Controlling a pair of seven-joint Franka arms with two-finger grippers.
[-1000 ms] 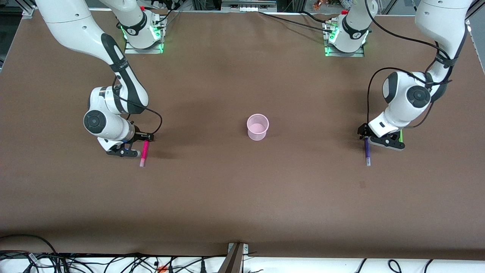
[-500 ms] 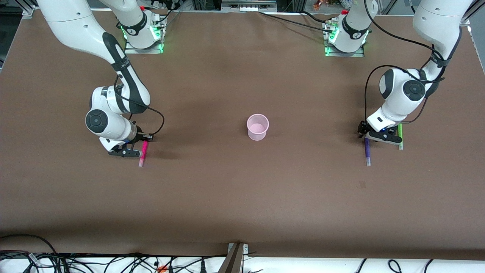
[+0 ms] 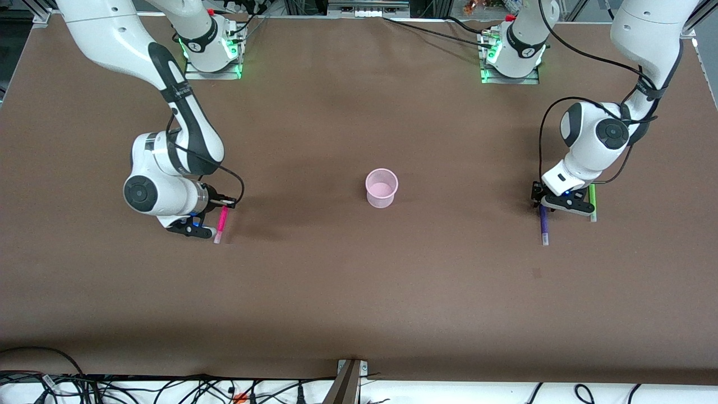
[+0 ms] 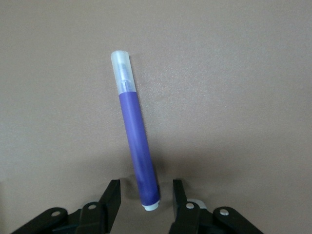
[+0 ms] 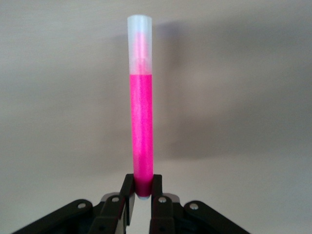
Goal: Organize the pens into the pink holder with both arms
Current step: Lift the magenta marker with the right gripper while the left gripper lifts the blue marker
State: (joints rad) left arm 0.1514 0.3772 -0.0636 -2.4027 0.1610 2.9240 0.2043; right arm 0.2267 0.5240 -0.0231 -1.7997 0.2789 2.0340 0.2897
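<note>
The pink holder (image 3: 382,189) stands upright in the middle of the brown table (image 3: 359,292), with its mouth open upward, and no pen shows in it. Seen from the front camera, the right tool (image 3: 220,211) is at about 9 o'clock from the holder, toward the right arm's end of the table. In the right wrist view this tool (image 5: 142,187) is closed narrow on the magenta pen (image 5: 141,122), and its fingers (image 5: 127,187) press the coloured end from both sides. The very tip of that end shows between them. The magenta pen (image 3: 220,224) points its pale cap toward 6 o'clock and throws a shadow apart from itself, but I cannot tell whether the cap touches the table. The left tool (image 3: 541,206) is low at about 3 o'clock from the holder, toward the left arm's end. In the left wrist view this tool (image 4: 145,187) is about half wide, and its fingers (image 4: 113,192) stand on both sides of the purple pen (image 4: 136,136) with a gap at each side, so they do not touch it. The purple pen (image 3: 543,224) lies flat on the table, cap toward 6 o'clock. Just beside it, at its 3 o'clock, lies the green pen (image 3: 592,202), and the left tool covers part of it.
</note>
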